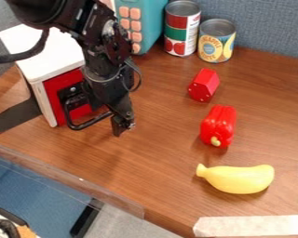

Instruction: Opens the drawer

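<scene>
I'm hanging the gripper (122,128) low over the wooden table (158,162), just beside the drawer (56,86); that red front is sitting in the white box (55,58) at the upper left of the camera view, partly behind my arm; a black curved bar (89,124) is standing out in front of it, and I'm taking that for the handle. I cannot tell whether the jaws are standing open or closed, but they are not gripping that bar.

As for progress, I'm reading the drawer as closed or nearly so, since the red face seems to be lying about level with the box's edge; the arm is hiding too much for certainty. I'm judging the approach as done, with the grip and the outward pull remaining; that pull will be needing a straight line away from the box, as a sideways drag could be twisting it.
</scene>
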